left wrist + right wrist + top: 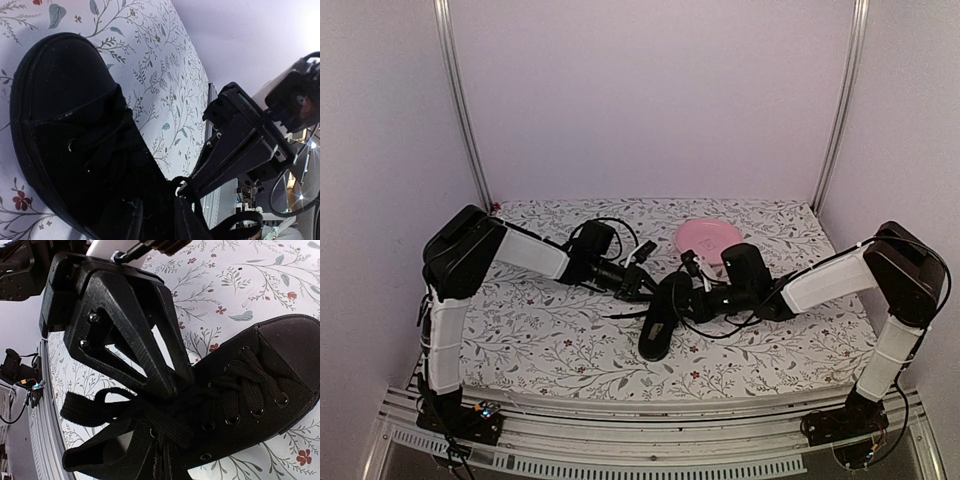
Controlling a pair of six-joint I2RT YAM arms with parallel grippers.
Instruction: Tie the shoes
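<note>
Here we find the shoe (658,325) lying near the middle of the flowered table cover (550,345), open end toward the arm bases, with its toe farther back between the two arms. The left gripper (172,387) reaches in from the left. Its fingers are drawn narrow and their tips are sunk in the bunched laces (240,385) at the top of the tongue; we cannot tell whether they pinch a strand. The right gripper (181,189) comes in from the opposite side, closed tight, its tip touching the same tangle just beside the left one's. The pink plate (708,238) sits behind, apart from the shoe.
</note>
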